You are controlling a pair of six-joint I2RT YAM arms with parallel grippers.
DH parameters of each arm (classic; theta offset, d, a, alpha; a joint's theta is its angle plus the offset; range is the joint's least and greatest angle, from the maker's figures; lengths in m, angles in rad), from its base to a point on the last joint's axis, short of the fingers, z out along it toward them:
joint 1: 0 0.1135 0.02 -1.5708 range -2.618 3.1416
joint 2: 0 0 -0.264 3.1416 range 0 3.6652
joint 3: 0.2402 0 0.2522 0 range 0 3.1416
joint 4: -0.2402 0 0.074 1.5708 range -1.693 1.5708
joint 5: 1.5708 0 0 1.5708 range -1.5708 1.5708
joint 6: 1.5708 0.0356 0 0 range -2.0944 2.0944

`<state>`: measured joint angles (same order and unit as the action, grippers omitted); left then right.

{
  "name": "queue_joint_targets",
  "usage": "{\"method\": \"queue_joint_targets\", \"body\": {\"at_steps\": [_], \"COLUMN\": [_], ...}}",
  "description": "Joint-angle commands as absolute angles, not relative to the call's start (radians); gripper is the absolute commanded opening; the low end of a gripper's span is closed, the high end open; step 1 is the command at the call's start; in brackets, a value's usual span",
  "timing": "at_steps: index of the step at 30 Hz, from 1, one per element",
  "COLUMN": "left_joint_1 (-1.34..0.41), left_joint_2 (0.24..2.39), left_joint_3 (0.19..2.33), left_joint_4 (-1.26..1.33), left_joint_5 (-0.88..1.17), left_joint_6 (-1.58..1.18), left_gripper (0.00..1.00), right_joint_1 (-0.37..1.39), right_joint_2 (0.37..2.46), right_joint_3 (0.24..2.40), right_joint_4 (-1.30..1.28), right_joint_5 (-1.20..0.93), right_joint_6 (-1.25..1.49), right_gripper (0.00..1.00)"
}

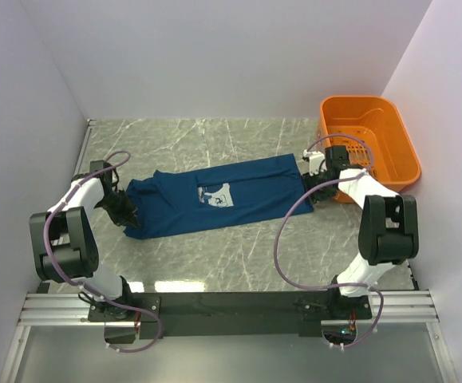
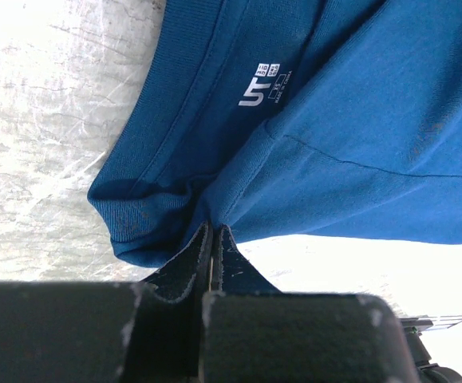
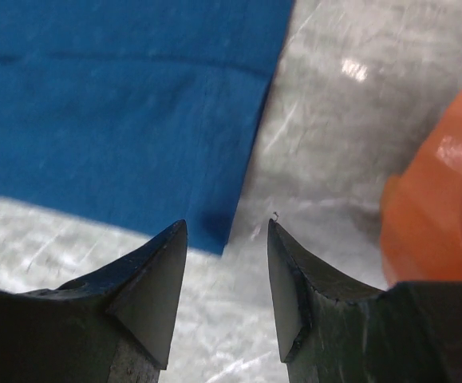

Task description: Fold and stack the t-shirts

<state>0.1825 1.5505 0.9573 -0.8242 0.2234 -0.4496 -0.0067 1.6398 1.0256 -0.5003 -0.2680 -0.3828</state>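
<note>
The t-shirt (image 1: 215, 195) is matt knitted cloth, the table (image 1: 215, 259) glossy grey marble-look, the basket (image 1: 410, 152) at two o'clock smooth shiny plastic.

One t-shirt (image 1: 246, 187); one orange basket (image 1: 396, 148); two arms: left arm (image 1: 63, 239), right arm (image 1: 386, 227).

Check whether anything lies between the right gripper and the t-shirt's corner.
Nothing visible does. The open right gripper hangs right over the corner of the t-shirt; the orange basket sits off to the side, clear of the path.
</note>
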Motion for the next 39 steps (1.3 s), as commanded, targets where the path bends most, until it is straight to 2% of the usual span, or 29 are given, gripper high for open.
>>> {"method": "queue_joint_targets", "body": {"at_steps": [1, 12, 24, 30, 32, 39], "left_joint_1": [0.181, 0.183, 0.183, 0.184, 0.184, 0.19], "left_joint_2": [1.519, 1.511, 1.512, 1.509, 1.508, 1.508], "left_joint_3": [0.957, 0.953, 0.953, 0.954, 0.956, 0.957], "left_joint_4": [-0.819, -0.818, -0.819, -0.821, -0.821, -0.824], "left_joint_5": [0.236, 0.233, 0.233, 0.233, 0.233, 0.232], "left_joint_6": [-0.445, -0.448, -0.446, -0.446, -0.446, -0.445], "left_gripper": [0.01, 0.01, 0.01, 0.01, 0.01, 0.01], "right_joint_1": [0.038, 0.052, 0.06, 0.061, 0.061, 0.061], "right_joint_2": [1.683, 1.736, 1.755, 1.75, 1.741, 1.674], "right_joint_3": [1.078, 1.103, 1.077, 1.075, 1.074, 1.046], "right_joint_4": [-0.428, -0.426, -0.442, -0.445, -0.442, -0.43], "right_joint_5": [-0.196, -0.161, -0.21, -0.213, -0.213, -0.212], "right_joint_6": [-0.341, -0.31, -0.31, -0.31, -0.31, -0.319], "right_gripper": [0.52, 0.5, 0.42, 0.25, 0.22, 0.01]}}
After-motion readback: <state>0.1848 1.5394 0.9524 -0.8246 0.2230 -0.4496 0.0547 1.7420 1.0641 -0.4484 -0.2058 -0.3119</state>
